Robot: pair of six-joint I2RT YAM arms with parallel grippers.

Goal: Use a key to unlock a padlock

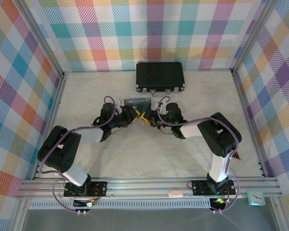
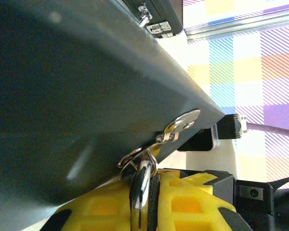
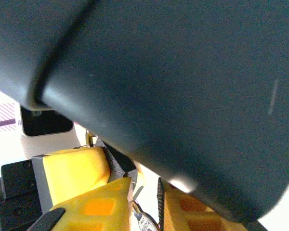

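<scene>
Pinching the padlock (image 2: 139, 180) at the hasp (image 2: 180, 126) of the blue tin (image 2: 62, 96), middle of the table (image 1: 207, 96).
Squeezed in the left claw (image 2: 147, 204), long axis from the fingers (image 2: 192, 202) toward the tin, shackle end in the hasp ring. Cannot tell for the right claw (image 1: 152, 119).

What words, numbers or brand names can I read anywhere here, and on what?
No text can be read.
Small mint dial by the near rail: face too small to read.
Black briefcase: no label visible.
Tin: no lettering visible.
Padlock: no stamp visible on its shackle.
</scene>
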